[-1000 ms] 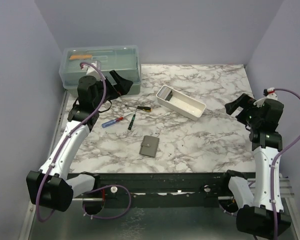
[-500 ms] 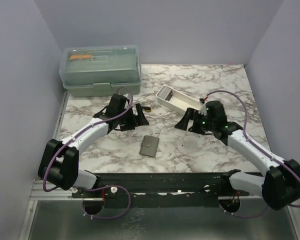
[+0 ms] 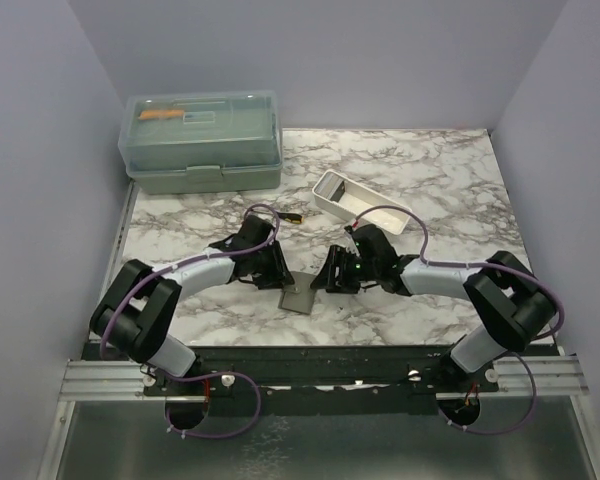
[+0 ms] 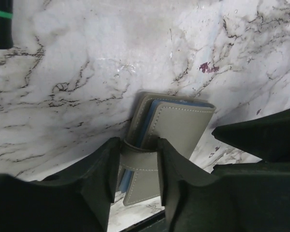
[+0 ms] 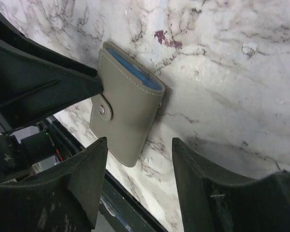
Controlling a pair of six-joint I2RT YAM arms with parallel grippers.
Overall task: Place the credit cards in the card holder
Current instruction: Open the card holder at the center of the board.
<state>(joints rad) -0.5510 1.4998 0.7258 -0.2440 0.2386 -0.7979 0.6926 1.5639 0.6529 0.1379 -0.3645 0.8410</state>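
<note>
Near the table's front edge, card holder (image 3: pixel 300 296): lies flat and closed on the marble table (image 3: pixel 430 170), between both claws.
Holder's lining (image 5: pixel 135 72): a blue edge shows inside the fold.
Left claw (image 4: pixel 137 162): parted narrowly, its fingers hugging both sides of the strap (image 4: pixel 139 157); I cannot tell whether they pinch it.
Right claw (image 5: pixel 140 145): spread wide over the holder's lower corner, gripping nothing.
White tray (image 3: pixel 365 205): farther back.
Green lidded box (image 3: pixel 202 140): back left corner.
</note>
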